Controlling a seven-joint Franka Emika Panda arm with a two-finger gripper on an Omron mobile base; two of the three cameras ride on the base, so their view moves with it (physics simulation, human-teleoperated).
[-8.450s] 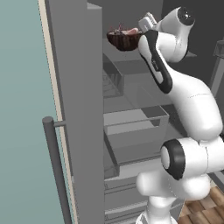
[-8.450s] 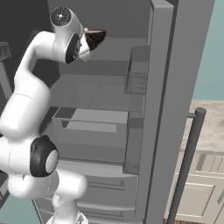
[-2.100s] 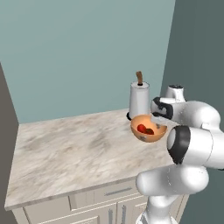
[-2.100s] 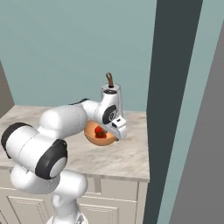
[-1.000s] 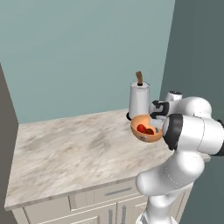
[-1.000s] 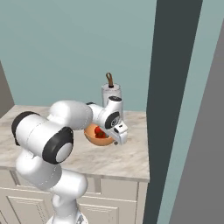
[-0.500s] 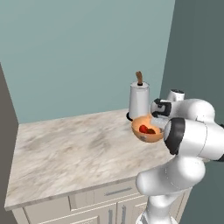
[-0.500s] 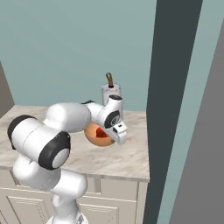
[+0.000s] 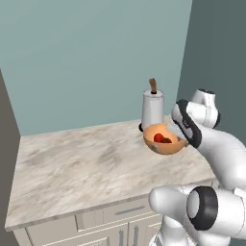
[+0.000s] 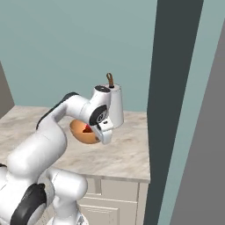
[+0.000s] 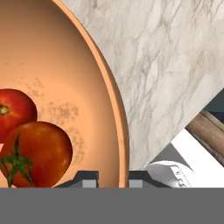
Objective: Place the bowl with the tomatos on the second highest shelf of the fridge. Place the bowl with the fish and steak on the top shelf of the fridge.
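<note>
A: Where is the bowl with the tomatos point(image 9: 164, 141)?

B: It hangs tilted above the marble counter point(image 9: 86, 166), near the counter's back right corner, just in front of a white metal jug point(image 9: 152, 109). Whether its underside touches the counter cannot be told.

A: What does it hold?

B: Red tomatos point(image 11: 38, 151) with dark green stems. The hand view shows two of them lying against each other low in the orange-tan bowl, one round and whole, the other cut off by the picture's left edge.

A: And the jug?

B: It stands upright at the back edge of the counter, with a brown wooden handle point(image 9: 153, 85) rising from its top. Its inside cannot be seen.

A: How are the fingers?

B: The gripper point(image 11: 112, 178) pinches the bowl's rim, one dark fingertip inside the wall and one outside, pressed close with just the thin rim between them.

A: What stands to the right?

B: A tall dark grey panel point(image 10: 169, 101) rises beside the counter's right edge.
</note>
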